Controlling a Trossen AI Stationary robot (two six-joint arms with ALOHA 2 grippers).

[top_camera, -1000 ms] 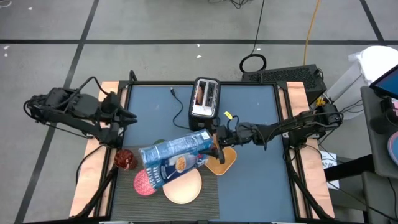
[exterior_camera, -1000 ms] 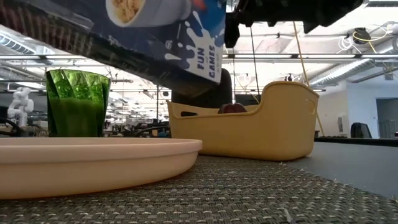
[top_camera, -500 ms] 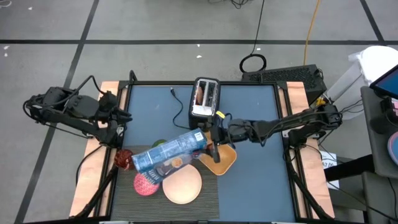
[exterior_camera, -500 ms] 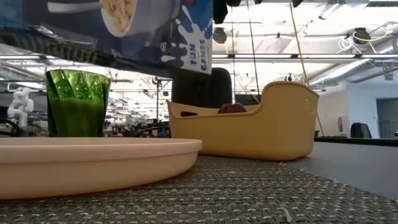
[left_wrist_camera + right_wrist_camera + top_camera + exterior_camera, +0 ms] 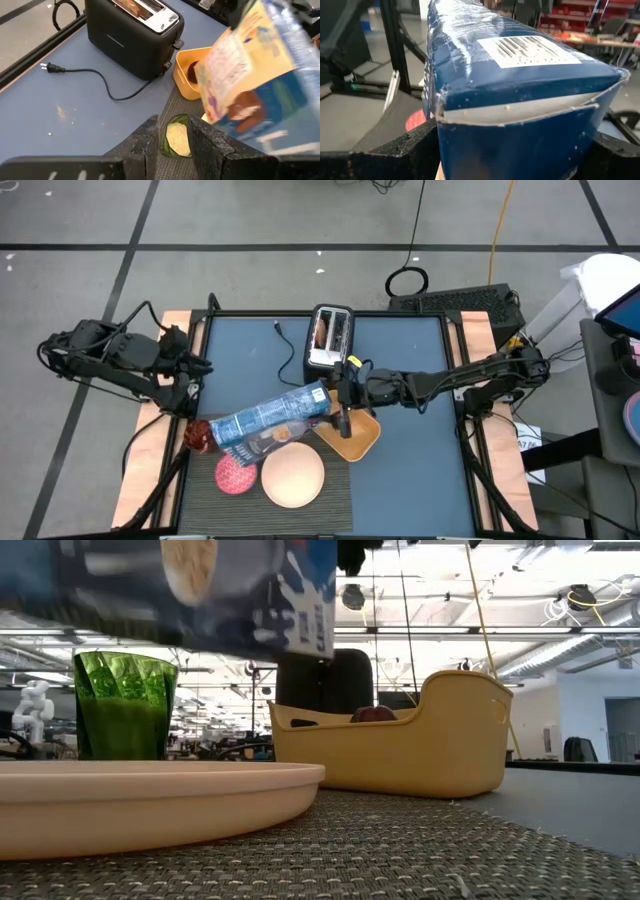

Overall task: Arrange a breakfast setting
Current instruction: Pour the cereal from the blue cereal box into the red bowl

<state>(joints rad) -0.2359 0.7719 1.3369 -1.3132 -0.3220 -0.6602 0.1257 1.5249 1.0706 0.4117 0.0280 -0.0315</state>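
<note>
At the left edge of the high view the left gripper (image 5: 197, 365) waits over the bare table, apart from everything; in its own wrist view the two fingers (image 5: 145, 142) stand a narrow gap apart and pinch nothing.

Below it, in the lower left of the frame, lies the dark ribbed placemat (image 5: 200, 485), carrying most of the setting: the red glass (image 5: 198, 435) at its upper left corner, the pink bowl (image 5: 236, 475) in the middle, the round plate (image 5: 293, 477) just right of that. The small green cup (image 5: 175, 139), which in the left wrist view seems to hold something pale, is mostly covered from above.

What covers it is the blue cereal box (image 5: 268, 418), held tilted in the air across the centre of the frame, over the cup, the bowl's top edge and the plate's rim. The right gripper (image 5: 338, 397), reaching in from the right, has its jaws spread wide and clamped on the box's end, as the right wrist view shows.

The step in hand looks like pouring cereal. The next move probably calls for lining the box's open end over the bowl, or lifting it clear without brushing the glass.

Right of the box, a yellow tray (image 5: 358, 438) sits against the mat's corner under the arm. Above it, at upper centre, the toaster (image 5: 330, 338) holds the toast slice (image 5: 321, 330), its cord (image 5: 290, 350) trailing left. No spoon is visible.
</note>
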